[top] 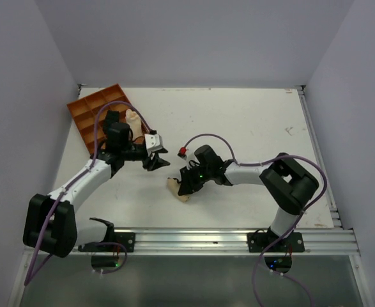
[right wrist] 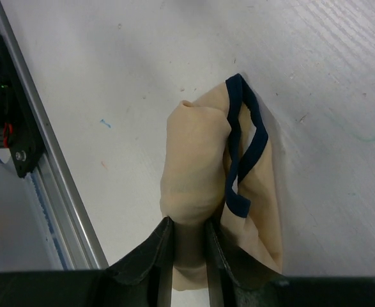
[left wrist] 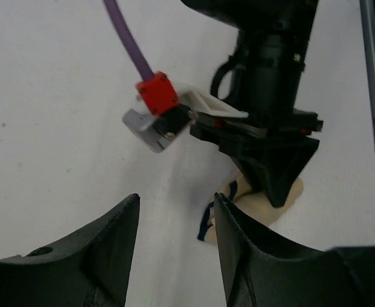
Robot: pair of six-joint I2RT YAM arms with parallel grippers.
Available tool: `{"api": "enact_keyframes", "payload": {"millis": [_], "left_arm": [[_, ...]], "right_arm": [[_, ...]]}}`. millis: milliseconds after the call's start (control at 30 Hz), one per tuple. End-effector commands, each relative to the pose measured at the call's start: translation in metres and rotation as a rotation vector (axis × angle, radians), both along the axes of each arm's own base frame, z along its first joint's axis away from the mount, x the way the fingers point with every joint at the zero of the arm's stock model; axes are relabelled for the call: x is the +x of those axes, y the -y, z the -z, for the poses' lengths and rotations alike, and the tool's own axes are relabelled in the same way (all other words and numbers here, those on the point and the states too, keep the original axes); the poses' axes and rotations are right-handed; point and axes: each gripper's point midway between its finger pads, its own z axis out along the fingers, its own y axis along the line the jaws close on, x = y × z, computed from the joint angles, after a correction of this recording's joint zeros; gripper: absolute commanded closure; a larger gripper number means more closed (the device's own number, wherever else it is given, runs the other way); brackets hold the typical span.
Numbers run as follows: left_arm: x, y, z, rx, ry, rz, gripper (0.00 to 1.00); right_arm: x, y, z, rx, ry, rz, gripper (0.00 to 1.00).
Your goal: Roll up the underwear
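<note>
Beige cloth underwear with dark edge band [right wrist: 200,173] lies half-bunched close to the white table's [top: 251,121] near edge, about midway along. Right gripper [right wrist: 188,246] pinches one fold, jaws nearly together. Left gripper [left wrist: 174,211] hovers spread and empty, just beyond. Risk: the thin pinch slips, or the loose band side trails and the roll springs open.

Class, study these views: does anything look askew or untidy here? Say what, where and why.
The beige cloth underwear with a dark edge band, pinched by the right gripper, is lumpy and lopsided: the band loops loose along one side.
</note>
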Motion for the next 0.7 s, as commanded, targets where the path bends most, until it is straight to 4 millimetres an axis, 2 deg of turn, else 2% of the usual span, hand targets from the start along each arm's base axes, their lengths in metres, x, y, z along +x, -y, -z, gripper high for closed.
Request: {"api": "enact_keyframes", "payload": {"millis": [0,133,167,333,467,667], "left_arm": [[-0.038,0.013,0.018,0.013,0.045,0.229,0.46],[-0.058,0.024,0.045,0.113,0.049,0.344,0.46],[-0.068,0.031,0.054,0.132,0.034,0.397,0.45],[-0.083,0.037,0.079,0.194,0.011,0.494,0.46],[-0.072,0.036,0.100,0.311,0.056,0.470,0.46],[-0.061,0.036,0.108,0.349,0.125,0.434,0.45]], "right_arm": [[-0.041,0.044,0.049,-0.159,-0.221,0.009,0.82],[-0.043,0.048,0.054,-0.132,-0.267,0.019,0.82],[-0.040,0.048,0.054,-0.121,-0.271,0.027,0.82],[-0.042,0.048,0.058,-0.083,-0.329,0.031,0.82],[-0.044,0.046,0.057,-0.042,-0.357,0.017,0.81],[-0.043,0.049,0.064,-0.054,-0.392,0.039,0.81]]}}
